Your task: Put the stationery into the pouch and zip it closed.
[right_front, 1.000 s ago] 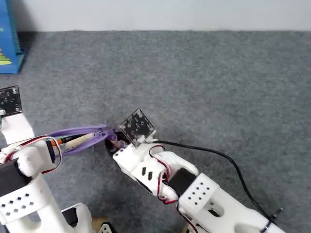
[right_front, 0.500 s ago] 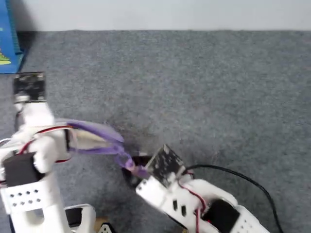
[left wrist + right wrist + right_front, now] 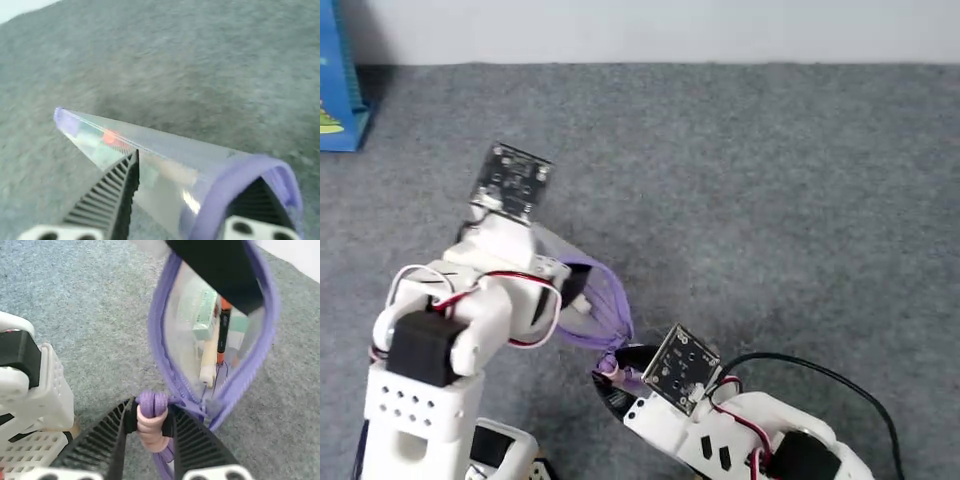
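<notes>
Low in the frame's centre, the clear purple-edged pouch slants from upper left to lower right. The left gripper is open at the pouch's rim, and the right gripper pinches the purple strap loop.

A grey felt mat covered the table from front to back. A blue box with a green and yellow picture stood at its far left corner, near the white wall that ran behind it.
</notes>
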Controlling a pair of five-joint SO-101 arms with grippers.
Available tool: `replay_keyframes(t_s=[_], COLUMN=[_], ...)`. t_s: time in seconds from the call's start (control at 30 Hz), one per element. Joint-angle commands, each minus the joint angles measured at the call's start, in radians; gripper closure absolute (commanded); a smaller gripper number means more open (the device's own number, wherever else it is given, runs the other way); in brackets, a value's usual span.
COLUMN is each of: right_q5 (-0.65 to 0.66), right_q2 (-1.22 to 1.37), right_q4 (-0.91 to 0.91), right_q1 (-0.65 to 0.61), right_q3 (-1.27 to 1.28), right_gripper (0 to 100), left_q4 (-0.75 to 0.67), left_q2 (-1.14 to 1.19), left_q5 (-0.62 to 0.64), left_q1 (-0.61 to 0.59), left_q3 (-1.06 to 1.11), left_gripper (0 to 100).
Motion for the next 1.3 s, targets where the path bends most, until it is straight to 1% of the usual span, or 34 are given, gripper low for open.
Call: replay_keyframes(t_s=[0.0,0.13,0.23,0.3,0.43,0.53,0.57,0.73,0.83,0.93,1.0,1.07,1.1,1.17,1.27], right_q5=[0.011,0.009,0.009,0.009,0.009,0.009,0.009,0.009,0.009,0.009,0.011,0.011,0.011,0.014,0.015], right_q2=[-0.024,-0.024,-0.024,-0.024,-0.024,-0.024,-0.024,-0.025,-0.039,-0.088,-0.128,-0.136,-0.134,-0.133,-0.133], right_q4=[0.002,0.019,0.022,0.022,0.022,0.021,0.021,0.022,0.022,0.022,0.022,0.022,0.022,0.022,0.021], right_q1=[-0.016,-0.016,-0.015,0.004,0.064,0.068,0.068,0.071,0.071,0.073,0.082,0.119,0.143,0.189,0.217], right_q3=[-0.009,-0.009,-0.009,-0.009,-0.009,-0.009,-0.009,-0.009,-0.009,-0.009,-0.009,-0.012,-0.014,-0.015,-0.04], right_gripper=[99.1,99.1,99.1,99.1,99.1,99.1,99.1,99.1,99.1,99.1,99.1,99.1,99.1,99.1,99.1], left_q4=[-0.012,-0.097,-0.186,-0.221,-0.226,-0.23,-0.23,-0.226,-0.227,-0.226,-0.209,-0.186,-0.169,-0.115,-0.011], left_q2=[0.029,0.034,0.04,0.04,0.025,0.011,0.006,-0.035,-0.081,-0.143,-0.183,-0.218,-0.232,-0.258,-0.275], left_q5=[0.008,0.012,0.014,0.014,0.015,0.02,0.038,0.107,0.15,0.164,0.164,0.163,0.149,0.08,-0.017], left_q1=[0.12,0.181,0.195,0.204,0.216,0.212,0.213,0.209,0.209,0.206,0.167,0.12,0.097,0.055,0.028], left_q3=[0.021,0.024,0.03,0.03,0.013,-0.013,-0.028,-0.104,-0.113,-0.114,-0.111,-0.111,-0.111,-0.107,-0.105], left_gripper=[74,74,74,74,74,74,74,74,74,74,74,74,74,74,74])
